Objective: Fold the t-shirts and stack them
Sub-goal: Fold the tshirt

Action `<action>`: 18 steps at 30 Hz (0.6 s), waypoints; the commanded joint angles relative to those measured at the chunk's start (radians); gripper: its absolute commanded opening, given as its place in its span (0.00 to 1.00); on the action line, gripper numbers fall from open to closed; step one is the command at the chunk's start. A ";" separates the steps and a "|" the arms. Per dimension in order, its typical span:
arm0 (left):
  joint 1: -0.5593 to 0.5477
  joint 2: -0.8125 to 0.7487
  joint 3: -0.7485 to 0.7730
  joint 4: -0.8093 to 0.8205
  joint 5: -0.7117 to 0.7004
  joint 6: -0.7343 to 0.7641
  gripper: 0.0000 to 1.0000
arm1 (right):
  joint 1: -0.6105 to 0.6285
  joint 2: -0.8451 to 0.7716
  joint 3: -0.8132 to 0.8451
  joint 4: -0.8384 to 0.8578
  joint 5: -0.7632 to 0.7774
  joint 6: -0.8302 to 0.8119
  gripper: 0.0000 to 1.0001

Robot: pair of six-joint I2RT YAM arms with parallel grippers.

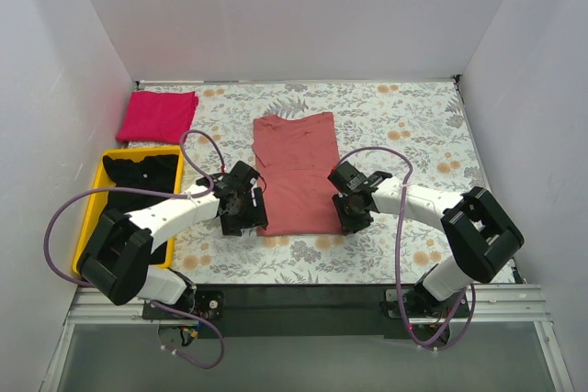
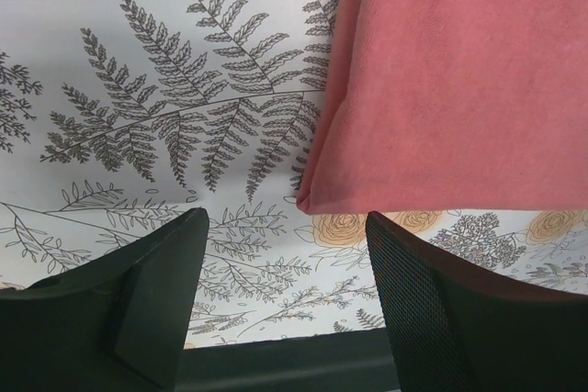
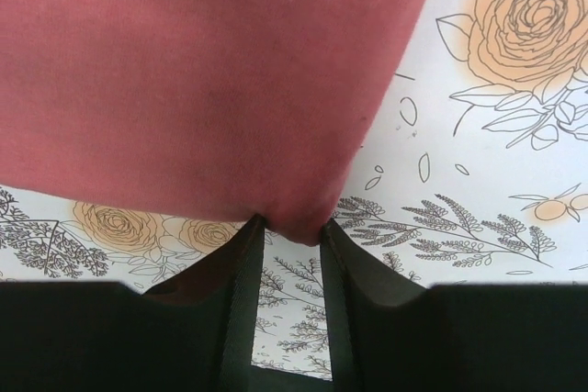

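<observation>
A dusty salmon-red t-shirt (image 1: 296, 172) lies on the floral table, folded into a long narrow strip, collar at the far end. My left gripper (image 1: 244, 212) stands open at its near left corner. In the left wrist view that corner (image 2: 317, 197) lies just ahead of the open gripper (image 2: 285, 218), with nothing between the fingers. At the near right corner, my right gripper (image 1: 352, 214) pinches the cloth. The right wrist view shows the shirt's corner (image 3: 299, 222) bunched between the tips of the gripper (image 3: 290, 224). A magenta-pink t-shirt (image 1: 158, 115) lies folded at the back left.
A yellow bin (image 1: 96, 195) at the left edge holds black t-shirts (image 1: 140, 172), close beside my left arm. White walls close in the table on the left, back and right. The floral cloth (image 1: 413, 126) is bare to the right of the salmon shirt.
</observation>
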 commanded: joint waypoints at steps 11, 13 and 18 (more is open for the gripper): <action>-0.037 0.028 0.060 -0.031 -0.029 -0.029 0.68 | 0.052 0.158 -0.052 0.042 0.005 -0.012 0.01; -0.046 0.040 0.069 -0.034 -0.038 -0.034 0.68 | 0.055 0.151 -0.051 0.040 0.000 -0.017 0.01; -0.066 0.084 0.110 -0.051 -0.050 -0.043 0.61 | 0.061 0.144 -0.057 0.049 -0.008 -0.025 0.01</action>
